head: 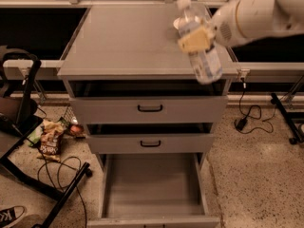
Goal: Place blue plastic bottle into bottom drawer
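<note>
My gripper (194, 38) is shut on the blue plastic bottle (205, 63), a clear bottle with a white cap and a white-and-blue label. It holds the bottle tilted, cap away from me, in the air over the front right part of the grey cabinet top (128, 42). My white arm (256, 13) reaches in from the upper right. The bottom drawer (152, 186) is pulled open below and holds nothing. The white bowl is mostly hidden behind the bottle.
Two shallower drawers with black handles (150, 108) sit above the bottom drawer, slightly open. A black chair frame (23, 127) and snack bags (50, 139) lie on the floor at left. Cables (247, 115) and a black stand leg (285, 118) are at right.
</note>
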You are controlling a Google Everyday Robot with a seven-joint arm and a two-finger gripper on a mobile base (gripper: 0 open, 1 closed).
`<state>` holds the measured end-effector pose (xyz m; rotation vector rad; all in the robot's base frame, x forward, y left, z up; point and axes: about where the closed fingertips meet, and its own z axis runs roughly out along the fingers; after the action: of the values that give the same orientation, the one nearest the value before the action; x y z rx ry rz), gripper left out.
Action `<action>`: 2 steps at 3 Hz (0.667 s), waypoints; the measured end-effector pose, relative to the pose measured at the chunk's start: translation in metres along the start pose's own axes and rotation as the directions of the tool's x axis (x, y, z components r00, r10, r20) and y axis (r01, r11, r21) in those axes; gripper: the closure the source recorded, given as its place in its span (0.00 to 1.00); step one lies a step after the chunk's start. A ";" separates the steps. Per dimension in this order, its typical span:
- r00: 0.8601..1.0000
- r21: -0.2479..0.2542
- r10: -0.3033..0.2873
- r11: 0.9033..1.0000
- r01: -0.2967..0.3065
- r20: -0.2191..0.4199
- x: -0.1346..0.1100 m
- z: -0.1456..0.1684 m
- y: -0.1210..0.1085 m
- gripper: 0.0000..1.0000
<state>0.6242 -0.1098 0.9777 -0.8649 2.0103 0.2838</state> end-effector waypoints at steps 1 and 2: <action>0.985 -0.054 0.023 0.998 -0.033 -0.170 0.076 0.022 0.022 1.00; 0.951 -0.103 -0.012 0.994 -0.021 -0.310 0.141 0.045 0.044 1.00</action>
<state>0.5745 -0.1209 0.8317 -1.0227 2.3051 0.2718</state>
